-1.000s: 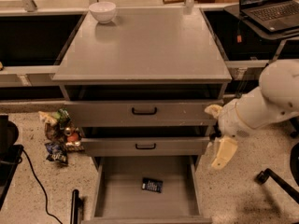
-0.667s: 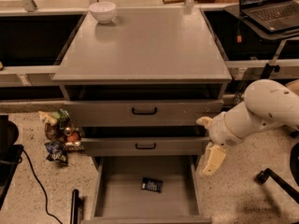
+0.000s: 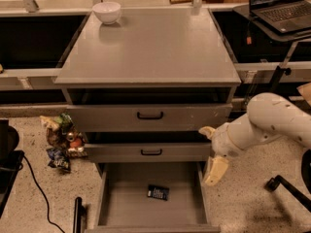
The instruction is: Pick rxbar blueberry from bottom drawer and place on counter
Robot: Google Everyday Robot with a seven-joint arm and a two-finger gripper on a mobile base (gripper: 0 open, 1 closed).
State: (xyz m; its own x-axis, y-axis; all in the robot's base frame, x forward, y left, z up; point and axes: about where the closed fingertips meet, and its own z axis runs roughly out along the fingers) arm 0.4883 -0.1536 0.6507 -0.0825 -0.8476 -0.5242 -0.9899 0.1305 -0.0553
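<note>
Gripper [image 3: 212, 152] hangs beside the right wall of the open bottom drawer [image 3: 126, 205], jaws spread and empty, apparently staged for descent. Rxbar blueberry [image 3: 158, 192] lies flat on the drawer floor, untouched. Counter [image 3: 146, 47] awaits it.

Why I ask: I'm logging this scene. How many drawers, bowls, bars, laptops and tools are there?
Drawers: 3 (top drawer, middle drawer, bottom drawer)
Bowl: 1 (bowl, on the counter)
Bar: 1 (bar, in the bottom drawer)
Laptop: 1 (laptop)
Tool: 1 (tool, by the bottom drawer's right side)
Total: 7
</note>
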